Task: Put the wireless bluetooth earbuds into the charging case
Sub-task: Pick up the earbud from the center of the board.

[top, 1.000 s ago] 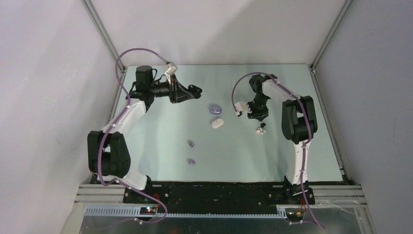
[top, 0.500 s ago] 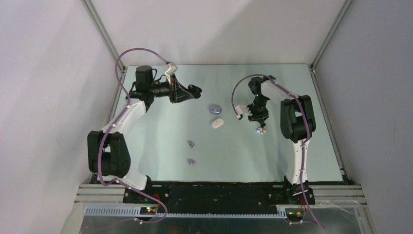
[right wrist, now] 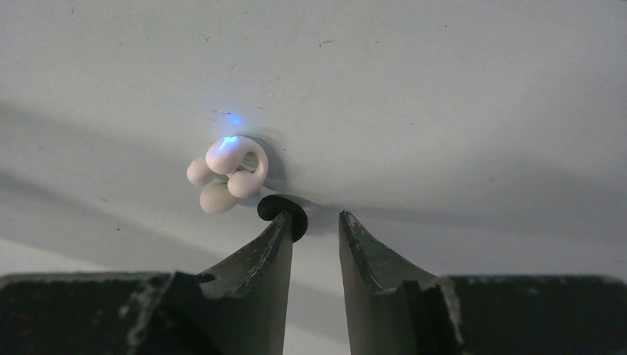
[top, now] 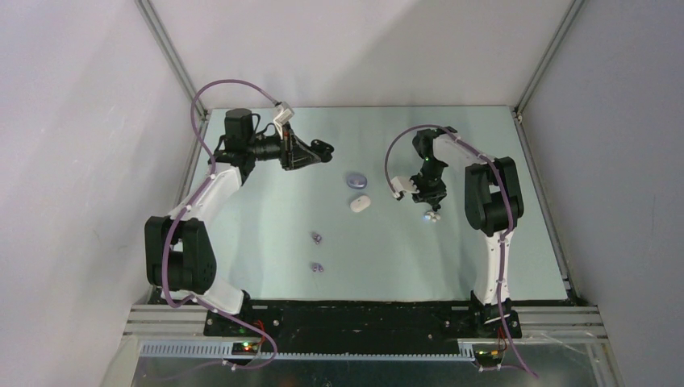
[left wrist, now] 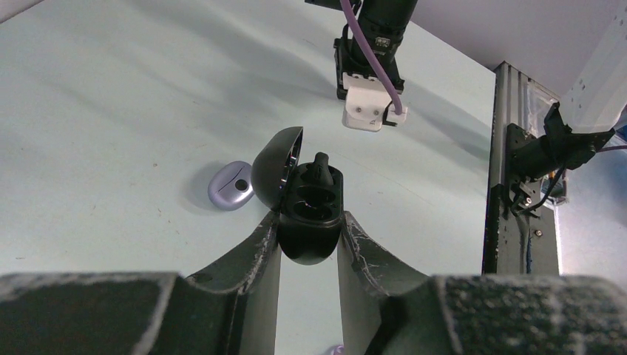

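Black pebble-like earbud lies on the pale green table, touching the tip of one finger of the right gripper. It is just beside a clump of white-pink earbuds, one of which glows blue. That claw stands narrowly parted with bare table showing in the gap, so it holds nothing. The left gripper is clamped on the glossy black oval charging case, lid hinged open, well apart from the right arm. One socket seems to carry a black bud, though the case is too dark to be sure. A lavender oval case lies on the table beyond it.

The main risk is alignment: the black bud sits at a fingertip, not between the two. Closing from here would likely shove it aside, knock it into the white clump, or pinch a white bud along with it. So small and smooth a thing may also squirt out of a grip, and a crooked hold would make seating it in the socket awkward.
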